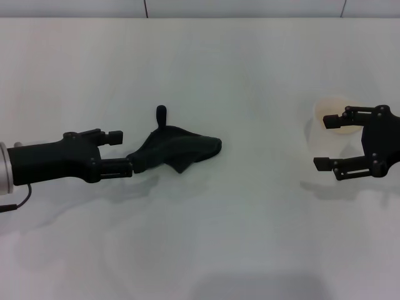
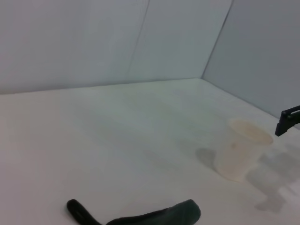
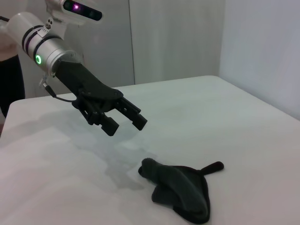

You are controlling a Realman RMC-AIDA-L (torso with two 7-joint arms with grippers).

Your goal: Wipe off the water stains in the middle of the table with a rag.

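Now my left gripper hangs open beside the rag, no stain visible, wiping prob. done.

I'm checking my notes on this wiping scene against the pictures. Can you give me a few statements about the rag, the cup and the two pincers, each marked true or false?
1. The rag lies on the table. True.
2. The left pincer grips the rag. False: the right wrist view shows it open, above the table, apart from the rag.
3. The cup stands upright. True.
4. The right pincer is clamped shut on the cup. False: it is open at the cup.
5. An orange stain shows plainly in the middle of the table. False: no such stain is visible in any view.
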